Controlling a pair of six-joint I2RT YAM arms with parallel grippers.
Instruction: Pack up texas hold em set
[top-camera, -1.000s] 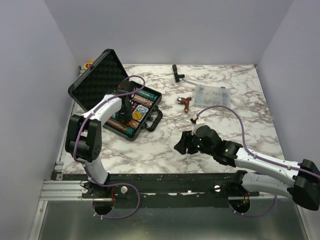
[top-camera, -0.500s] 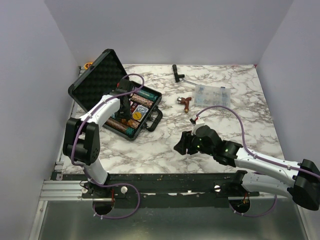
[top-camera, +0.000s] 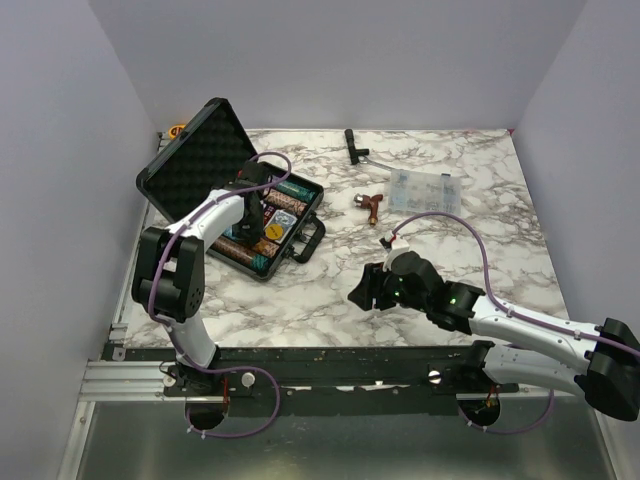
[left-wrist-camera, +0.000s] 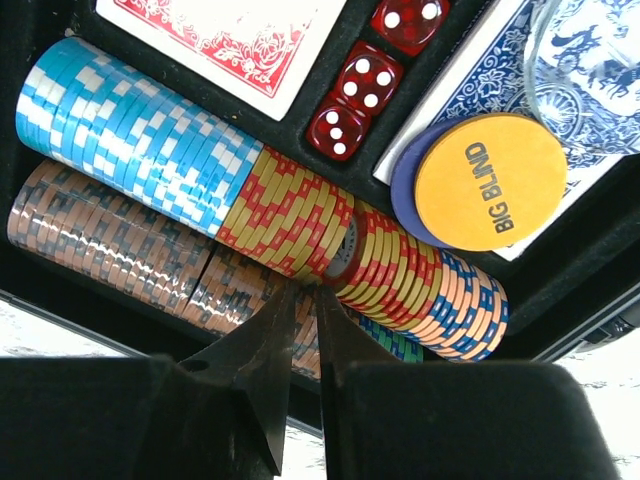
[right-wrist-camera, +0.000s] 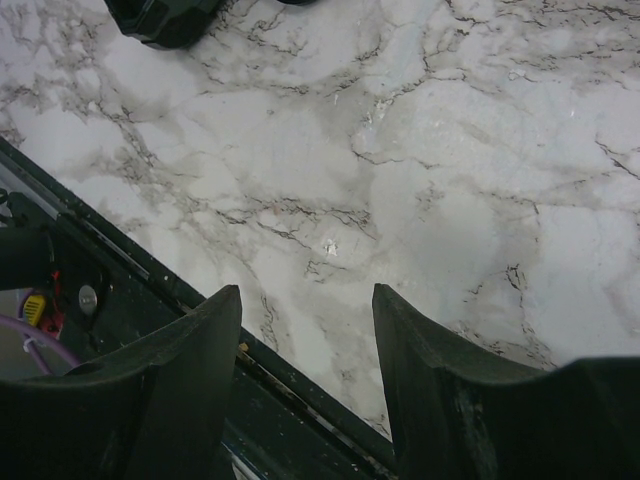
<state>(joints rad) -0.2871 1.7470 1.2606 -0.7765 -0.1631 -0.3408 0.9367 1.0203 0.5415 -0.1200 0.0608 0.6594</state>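
Note:
The black case lies open at the table's left, with its foam-lined lid up. My left gripper is inside its tray. In the left wrist view the gripper is shut, tips together against the row of red-and-yellow chips. A light-blue chip row, red dice, an orange "BIG BLIND" chip and the blue card deck lie in the tray. My right gripper is open and empty over bare marble.
A clear compartment box, a small brown tool and a black T-shaped tool lie at the back right. The case handle juts toward the table's middle. The table's front rail is under my right gripper.
My left gripper closed inside the case, over the chip rows. My right arm has stayed still.

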